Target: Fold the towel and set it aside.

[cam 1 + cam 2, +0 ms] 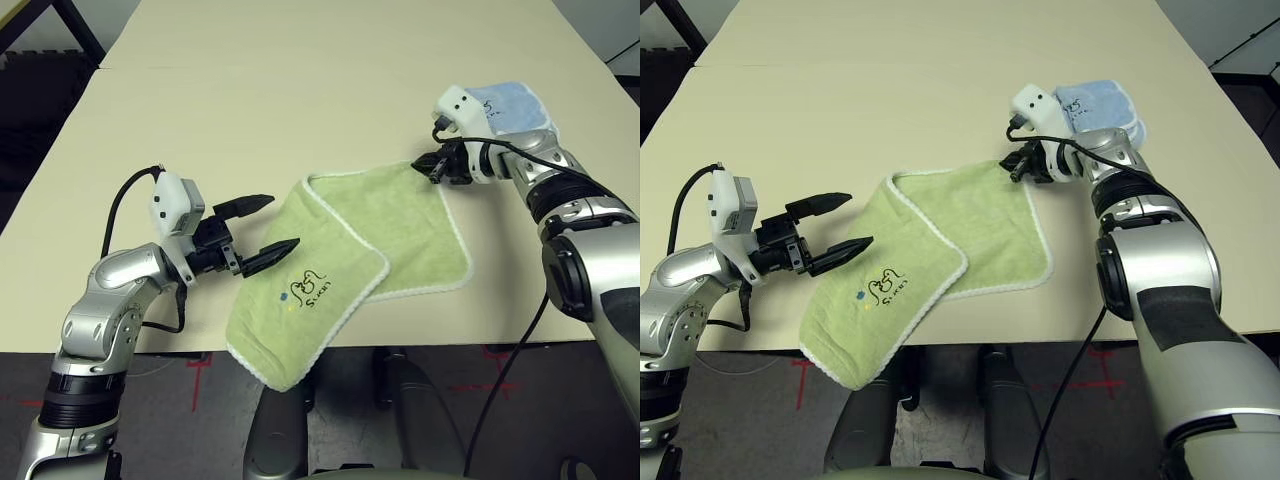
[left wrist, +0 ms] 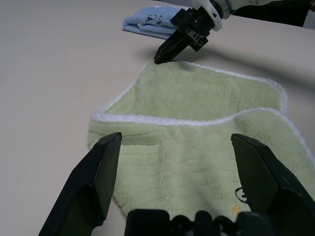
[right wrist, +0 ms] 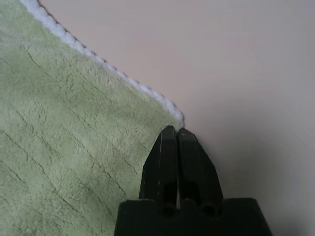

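The light green towel (image 1: 380,220) lies partly folded near the table's front edge. One flap with the dark logo (image 1: 305,290) lies diagonally over the rest, and its lower end hangs over the edge. My right gripper (image 1: 420,167) is shut on the towel's far right corner; in the right wrist view its fingertips (image 3: 170,135) meet at the white edging. My left gripper (image 1: 283,222) hovers open just left of the folded flap with nothing between its fingers. The left wrist view shows the towel (image 2: 197,147) ahead of it.
A small folded light blue cloth (image 1: 515,105) sits on the table behind my right wrist. The cream table (image 1: 300,80) stretches wide beyond the towel. Its front edge (image 1: 120,350) runs close below my left arm.
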`<action>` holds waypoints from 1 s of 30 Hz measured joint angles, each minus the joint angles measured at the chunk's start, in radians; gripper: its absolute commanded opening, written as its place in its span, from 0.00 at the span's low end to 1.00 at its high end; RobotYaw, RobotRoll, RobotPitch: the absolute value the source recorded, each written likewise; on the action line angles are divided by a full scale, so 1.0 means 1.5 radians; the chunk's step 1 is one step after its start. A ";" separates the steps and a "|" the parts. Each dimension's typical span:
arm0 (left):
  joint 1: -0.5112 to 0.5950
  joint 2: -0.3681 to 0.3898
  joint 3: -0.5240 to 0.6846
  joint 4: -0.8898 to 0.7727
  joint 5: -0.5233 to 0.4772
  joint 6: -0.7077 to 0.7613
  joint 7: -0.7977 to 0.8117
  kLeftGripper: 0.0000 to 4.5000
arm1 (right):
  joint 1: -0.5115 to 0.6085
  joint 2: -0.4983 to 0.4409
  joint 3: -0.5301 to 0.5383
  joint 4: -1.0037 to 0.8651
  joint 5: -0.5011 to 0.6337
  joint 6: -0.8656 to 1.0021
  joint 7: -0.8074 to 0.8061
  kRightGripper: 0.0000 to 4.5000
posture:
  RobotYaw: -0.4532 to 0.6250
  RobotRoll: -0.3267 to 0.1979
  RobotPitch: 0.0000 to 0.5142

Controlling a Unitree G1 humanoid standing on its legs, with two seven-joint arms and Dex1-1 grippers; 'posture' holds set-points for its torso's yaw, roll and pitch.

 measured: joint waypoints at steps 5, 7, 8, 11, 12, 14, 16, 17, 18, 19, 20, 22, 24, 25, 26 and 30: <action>-0.012 0.000 0.000 0.011 0.001 -0.003 -0.003 1.00 | -0.005 -0.004 -0.080 0.000 0.082 -0.006 0.048 0.01 | 0.51 0.62 0.45; -0.021 -0.001 -0.001 0.016 0.002 -0.008 -0.006 1.00 | -0.017 -0.003 -0.123 -0.006 0.124 -0.014 0.051 0.01 | 0.49 0.62 0.43; -0.025 -0.003 -0.002 0.022 0.002 -0.011 -0.006 1.00 | -0.026 -0.002 -0.141 -0.016 0.145 -0.023 0.051 0.01 | 0.49 0.62 0.43; -0.044 -0.010 -0.011 0.051 0.006 -0.014 -0.006 1.00 | -0.054 0.009 -0.180 -0.046 0.193 -0.061 0.047 0.01 | 0.47 0.62 0.41; -0.051 -0.013 -0.014 0.060 0.007 -0.017 -0.006 1.00 | -0.062 0.016 -0.190 -0.054 0.205 -0.076 0.043 0.01 | 0.46 0.62 0.41; -0.065 -0.023 -0.019 0.072 0.011 -0.021 -0.003 1.00 | -0.073 0.028 -0.203 -0.069 0.227 -0.102 0.035 0.01 | 0.45 0.62 0.39; -0.078 -0.026 -0.025 0.086 0.017 -0.023 0.000 1.00 | -0.084 0.041 -0.205 -0.075 0.239 -0.127 0.031 0.01 | 0.44 0.62 0.38; -0.081 -0.027 -0.025 0.092 0.019 -0.023 0.001 1.00 | -0.091 0.048 -0.205 -0.078 0.242 -0.142 0.030 0.01 | 0.44 0.62 0.38; -0.086 -0.029 -0.026 0.097 0.022 -0.023 0.002 1.00 | -0.097 0.056 -0.205 -0.085 0.245 -0.162 0.027 0.01 | 0.44 0.62 0.37; -0.092 -0.032 -0.028 0.103 0.025 -0.023 0.004 1.00 | -0.105 0.064 -0.205 -0.090 0.249 -0.179 0.024 0.01 | 0.43 0.62 0.37; -0.101 -0.037 -0.031 0.113 0.027 -0.023 0.006 1.00 | -0.119 0.074 -0.205 -0.094 0.253 -0.198 0.021 0.01 | 0.43 0.62 0.37; -0.111 -0.048 -0.034 0.118 0.031 -0.023 0.014 1.00 | -0.145 0.089 -0.204 -0.101 0.257 -0.232 0.007 0.01 | 0.43 0.62 0.37; -0.123 -0.056 -0.043 0.126 0.034 -0.023 0.020 1.00 | -0.170 0.100 -0.204 -0.103 0.259 -0.264 -0.019 0.01 | 0.43 0.62 0.36; -0.127 -0.059 -0.045 0.134 0.037 -0.025 0.023 1.00 | -0.184 0.106 -0.204 -0.107 0.262 -0.277 -0.030 0.01 | 0.42 0.62 0.37; -0.127 -0.061 -0.046 0.139 0.041 -0.025 0.026 1.00 | -0.195 0.109 -0.204 -0.109 0.266 -0.287 -0.036 0.01 | 0.42 0.62 0.37; -0.128 -0.067 -0.050 0.148 0.053 -0.027 0.038 1.00 | -0.234 0.109 -0.221 -0.106 0.282 -0.300 -0.070 0.01 | 0.41 0.62 0.36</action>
